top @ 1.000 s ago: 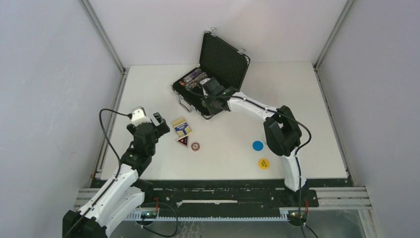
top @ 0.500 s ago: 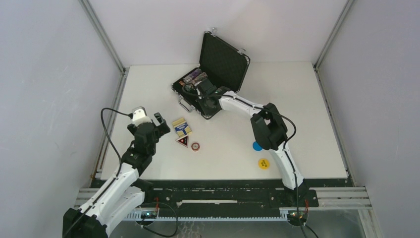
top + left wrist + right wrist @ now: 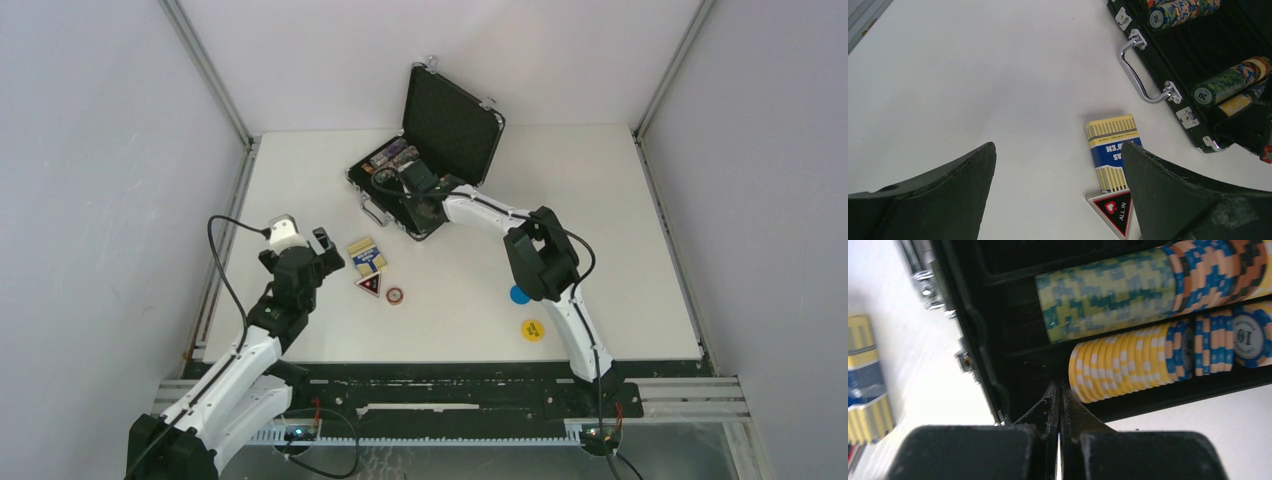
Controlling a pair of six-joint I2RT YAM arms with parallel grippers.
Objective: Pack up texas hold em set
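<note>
The black briefcase [image 3: 455, 120] stands open at the table's back, with rows of multicoloured chips [image 3: 392, 156] in its base. My right gripper [image 3: 420, 197] is shut and empty inside the base, its tips [image 3: 1058, 388] beside the end of a yellow chip row [image 3: 1125, 371]. The yellow-blue card deck [image 3: 366, 255] lies on the table in front of the case, with the red triangular token [image 3: 369, 284] touching its near end. My left gripper [image 3: 1058, 150] is open above the table, left of the deck [image 3: 1110, 154] and the triangle [image 3: 1115, 210].
A small round red token [image 3: 396, 295] lies right of the triangle. A blue round token [image 3: 518, 295] is partly hidden by the right arm, and a yellow round token [image 3: 532, 329] lies nearer. The case's chrome handle [image 3: 1143, 75] faces the deck.
The right arm's elbow has swung left, and its gripper has shifted slightly left inside the case. The left arm has barely moved.
</note>
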